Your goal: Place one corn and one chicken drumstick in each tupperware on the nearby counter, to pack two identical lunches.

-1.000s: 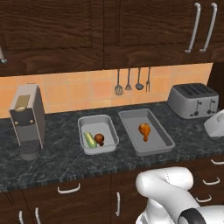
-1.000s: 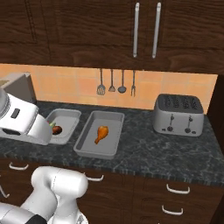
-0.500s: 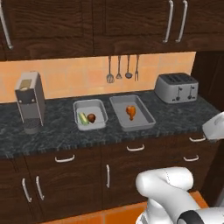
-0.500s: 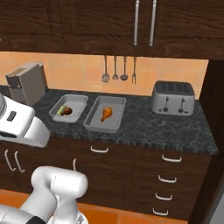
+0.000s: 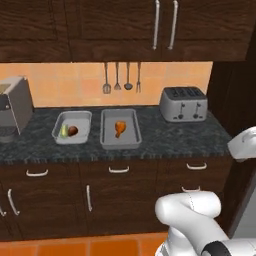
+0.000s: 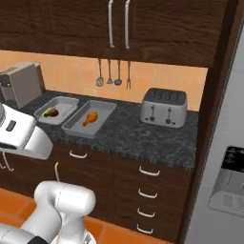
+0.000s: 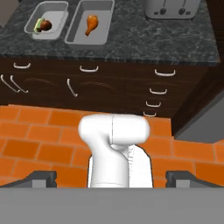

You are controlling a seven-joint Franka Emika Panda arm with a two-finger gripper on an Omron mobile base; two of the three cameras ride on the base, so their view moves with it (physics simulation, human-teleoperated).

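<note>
Worktop (image 5: 165, 137) of dark marbled stone. Two trays sit side by side at its middle: the shorter tray (image 5: 72, 128) holds a corn cob and a drumstick, while the longer tray (image 5: 120, 128) holds one drumstick (image 5: 120, 128), leaving bare floor around it. A toaster (image 5: 183, 104) blocks the back right corner; a grey appliance (image 5: 15, 106) blocks the left end. Utensils (image 5: 122, 78) hang above the back edge. The front edge lies open.

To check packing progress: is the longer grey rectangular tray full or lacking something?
Lacking: the longer grey tray holds one brown-orange drumstick, no corn cob.
</note>
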